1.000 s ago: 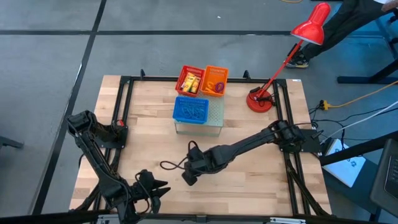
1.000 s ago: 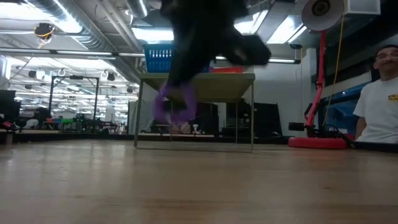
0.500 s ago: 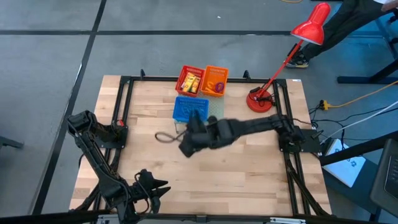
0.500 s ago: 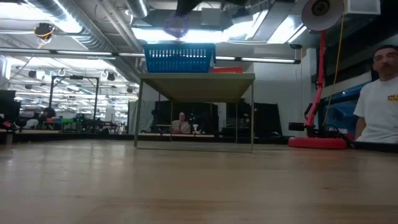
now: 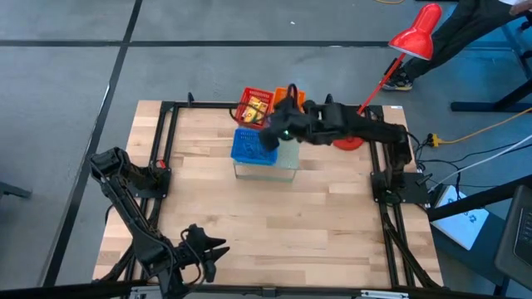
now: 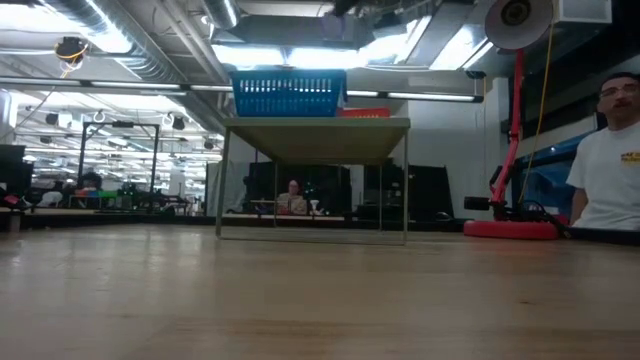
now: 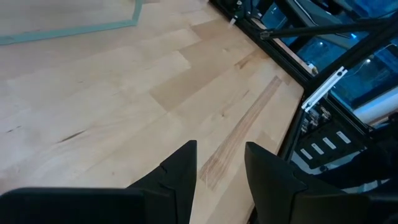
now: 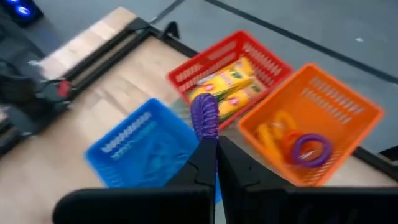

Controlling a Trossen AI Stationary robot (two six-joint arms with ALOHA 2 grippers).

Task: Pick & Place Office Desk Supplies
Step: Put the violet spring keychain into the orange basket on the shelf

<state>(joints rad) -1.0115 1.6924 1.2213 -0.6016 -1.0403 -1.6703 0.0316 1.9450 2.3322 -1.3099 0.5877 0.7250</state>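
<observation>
Toward twelve o'clock on the wooden counter (image 5: 332,208), my right pincer (image 8: 215,144) hangs over the mesh baskets, fingers pressed together on a purple coiled loop (image 8: 204,115). It stands edge-on, long axis running straight out past my fingertips, between the red mesh basket (image 8: 249,56) and the blue mesh basket (image 8: 134,149). My left pincer (image 7: 221,158) waits at seven o'clock, fingers apart, holding nothing.

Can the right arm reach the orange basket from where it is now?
Probably yes. The right gripper, shut on a purple loop, hovers above the baskets, and the orange basket lies open-topped just ahead, with nothing between them.
</observation>
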